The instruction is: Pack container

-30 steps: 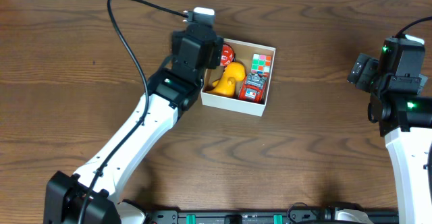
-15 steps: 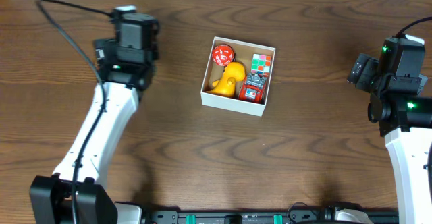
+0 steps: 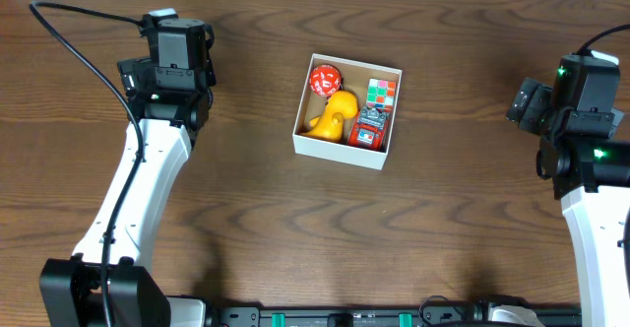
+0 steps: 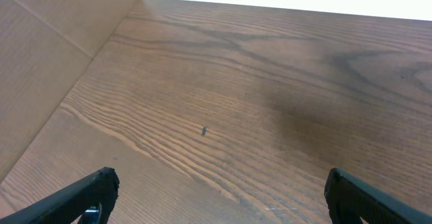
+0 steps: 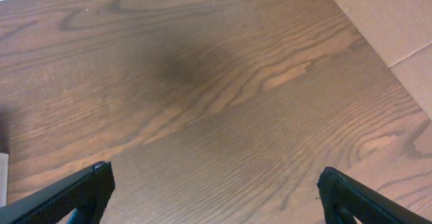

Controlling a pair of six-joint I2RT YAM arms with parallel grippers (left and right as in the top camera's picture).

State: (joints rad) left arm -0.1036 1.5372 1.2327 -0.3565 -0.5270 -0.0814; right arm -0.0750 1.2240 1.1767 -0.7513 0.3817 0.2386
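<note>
Sitting mid-table (image 3: pixel 443 219), white container (image 3: pixel 340 151) holds red ball (image 3: pixel 324 78), yellow toy (image 3: pixel 338 113), colour cube (image 3: pixel 381 93), red toy (image 3: pixel 369 128). Left gripper (image 4: pixel 219 190) jaws spread wide, nothing between, over wood well left of container. Right gripper (image 5: pixel 212 183) likewise released, empty-jawed, far right.

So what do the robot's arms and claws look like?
Both arms are white tubes with chunky black joints. The left arm has a thin black cable looping off its black wrist box. The right arm has little green lights glowing on it. The left claw and the right claw each have two black fingers.
</note>
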